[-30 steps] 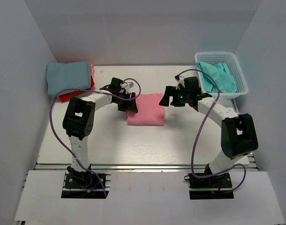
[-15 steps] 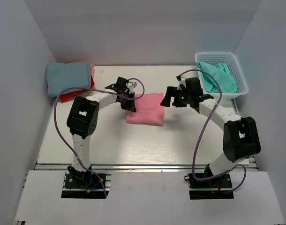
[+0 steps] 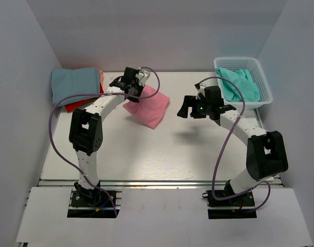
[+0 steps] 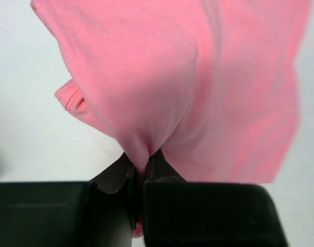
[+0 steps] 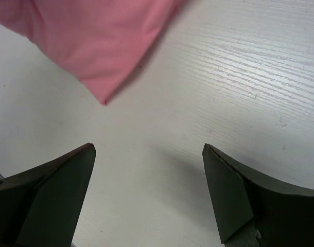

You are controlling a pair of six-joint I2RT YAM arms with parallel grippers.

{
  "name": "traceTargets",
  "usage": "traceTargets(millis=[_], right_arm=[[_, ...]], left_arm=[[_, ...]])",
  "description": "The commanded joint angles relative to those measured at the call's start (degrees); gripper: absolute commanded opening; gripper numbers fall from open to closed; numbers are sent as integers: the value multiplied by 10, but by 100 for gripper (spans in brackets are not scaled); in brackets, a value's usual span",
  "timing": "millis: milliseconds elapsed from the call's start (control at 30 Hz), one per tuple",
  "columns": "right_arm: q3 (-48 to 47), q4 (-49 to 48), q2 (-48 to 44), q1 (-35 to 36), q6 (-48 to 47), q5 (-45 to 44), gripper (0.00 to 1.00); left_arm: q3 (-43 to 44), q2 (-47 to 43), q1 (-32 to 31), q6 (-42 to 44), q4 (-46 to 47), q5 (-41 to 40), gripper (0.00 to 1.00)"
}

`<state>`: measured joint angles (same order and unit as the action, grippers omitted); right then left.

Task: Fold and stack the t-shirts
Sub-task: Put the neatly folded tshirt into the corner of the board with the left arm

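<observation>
The folded salmon pink t-shirt [image 3: 148, 106] hangs tilted above the table, pinched at its left edge by my left gripper [image 3: 132, 92], which is shut on it. In the left wrist view the pink t-shirt [image 4: 198, 87] bunches into the closed jaws of the left gripper [image 4: 141, 167]. A dusty blue t-shirt [image 3: 74, 85] lies folded on a red t-shirt [image 3: 77, 105] at the back left. A turquoise green t-shirt [image 3: 239, 85] fills the basket. My right gripper [image 3: 187, 109] stands open to the right of the pink shirt; in its own view the right gripper [image 5: 149, 149] holds nothing, and a corner of the pink t-shirt [image 5: 95, 41] shows.
The white lattice basket [image 3: 265, 90] stands at the back right. White walls close in the table on the left, back and right. Purple cables loop from both arms. The bare white tabletop [image 3: 162, 154] spreads in front of the shirt.
My left gripper closed on the pink t-shirt's left edge and lifted it up and toward the back left. The shirt left the table and now hangs tilted. The right gripper stayed open and barely moved.
</observation>
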<state>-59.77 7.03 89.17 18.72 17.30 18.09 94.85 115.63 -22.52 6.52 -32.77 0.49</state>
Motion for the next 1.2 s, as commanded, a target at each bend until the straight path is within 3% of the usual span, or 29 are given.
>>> traceTargets(millis=[0,267,467,633,867,1167], right_arm=[[3,-24,-26,-3,-11,-5,90],[4,-32,-31,-2,0,0,90],[-5,-28,-29,-3,5,9,90],[-13,-25,-22,-2,7,19,90],[-47,-16,5,-1,15,30,90],[-85,-7,35,-2,16,41,90]], left_arm=[[66,-61,3,88,-6,-73,0],[166,-51,49,179,-54,-126,0],[302,-21,99,208,-108,-132,0],[301,-21,142,222,-99,-153,0],[293,-27,212,216,-79,-128,0],[330,27,282,169,-76,-71,0]])
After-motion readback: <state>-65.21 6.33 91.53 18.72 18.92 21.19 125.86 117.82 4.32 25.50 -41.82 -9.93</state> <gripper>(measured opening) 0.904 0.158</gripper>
